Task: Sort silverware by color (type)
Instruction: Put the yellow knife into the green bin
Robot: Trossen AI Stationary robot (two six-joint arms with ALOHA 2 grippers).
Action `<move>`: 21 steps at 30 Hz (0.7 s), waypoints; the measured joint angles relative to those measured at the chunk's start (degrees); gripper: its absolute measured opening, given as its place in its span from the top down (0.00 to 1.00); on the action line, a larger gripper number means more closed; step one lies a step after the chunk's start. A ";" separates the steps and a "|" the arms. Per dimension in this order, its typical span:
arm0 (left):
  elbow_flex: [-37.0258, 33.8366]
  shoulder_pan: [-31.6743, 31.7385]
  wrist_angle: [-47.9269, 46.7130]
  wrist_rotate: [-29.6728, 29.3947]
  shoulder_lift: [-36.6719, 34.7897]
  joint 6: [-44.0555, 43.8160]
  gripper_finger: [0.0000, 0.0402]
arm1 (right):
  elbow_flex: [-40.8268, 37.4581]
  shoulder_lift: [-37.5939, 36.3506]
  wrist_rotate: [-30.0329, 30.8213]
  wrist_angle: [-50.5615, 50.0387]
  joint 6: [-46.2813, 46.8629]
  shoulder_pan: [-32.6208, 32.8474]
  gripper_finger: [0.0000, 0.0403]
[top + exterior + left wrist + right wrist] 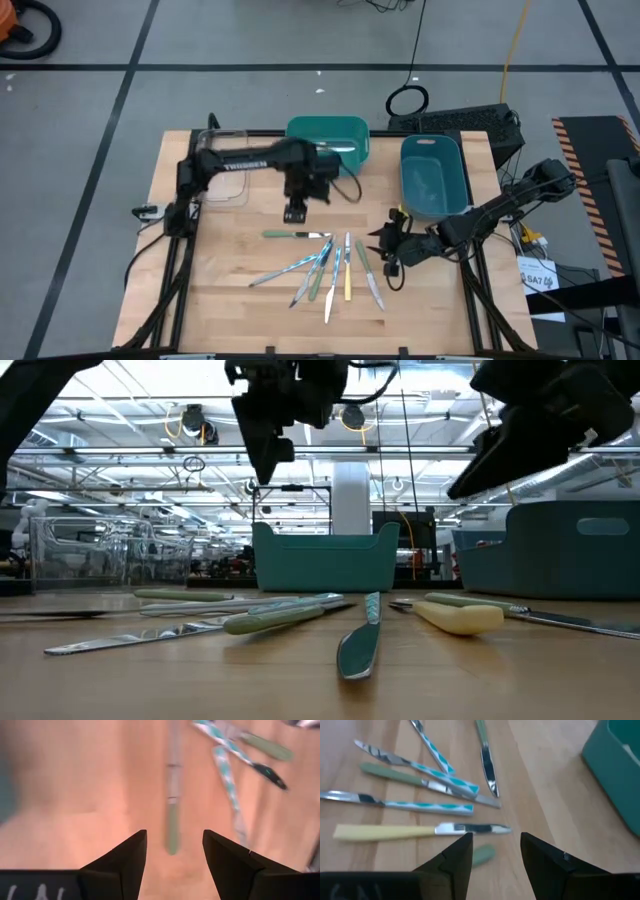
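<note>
Silverware, thin metal utensils with yellow, green and blue-patterned handles (325, 268), lies scattered on the wooden table (230, 300), nearer than the teal plastic bin (328, 138). Left gripper (294, 212) hovers between bin and silverware, fingers spread, empty. Right gripper (381, 243) beside the silverware, spread, empty.

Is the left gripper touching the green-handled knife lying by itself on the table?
Apart. The low view shows the left gripper hanging well above the table; the green-handled knife lies flat.
</note>
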 joint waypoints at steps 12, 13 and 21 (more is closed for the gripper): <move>-24.97 -19.76 26.27 -13.24 -13.65 -13.61 0.50 | 0.00 0.00 -4.53 7.21 -0.18 0.04 0.60; -28.17 -21.56 29.89 -16.31 -15.79 -16.11 0.50 | 0.03 0.00 -4.51 8.01 0.49 0.04 0.60; -49.52 -37.24 56.93 -42.45 -29.89 -28.79 0.50 | 9.43 7.69 -4.31 7.32 4.63 0.70 0.60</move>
